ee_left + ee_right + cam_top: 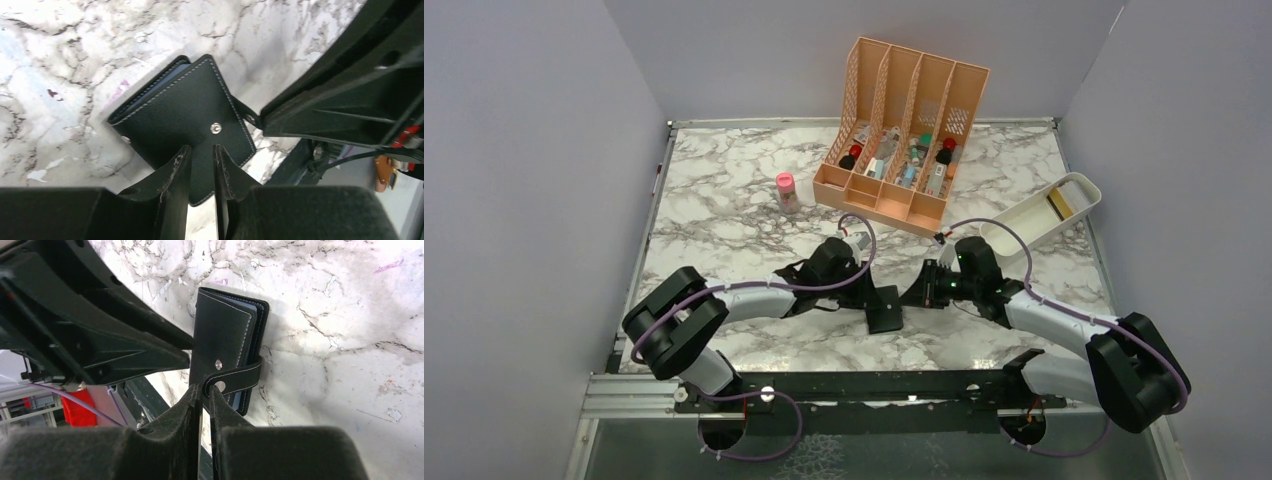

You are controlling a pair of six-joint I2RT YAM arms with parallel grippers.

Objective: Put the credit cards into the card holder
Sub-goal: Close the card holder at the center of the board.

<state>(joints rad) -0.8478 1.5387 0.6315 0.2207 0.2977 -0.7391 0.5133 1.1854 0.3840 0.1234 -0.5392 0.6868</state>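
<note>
Here, flat black stitched card holder point(185, 105).

Bright, even overhead light. Glare whitens the marble table point(350, 315); the wallet point(222, 335) casts soft shadows; near foreground blurred.

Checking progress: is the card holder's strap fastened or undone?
Undone: the strap's snap sits off the bare stud on the folded card holder.

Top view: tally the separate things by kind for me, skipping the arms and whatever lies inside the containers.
orange file organiser: 1
white tray: 1
pink-capped bottle: 1
black card holder: 1
Total: 4
</note>
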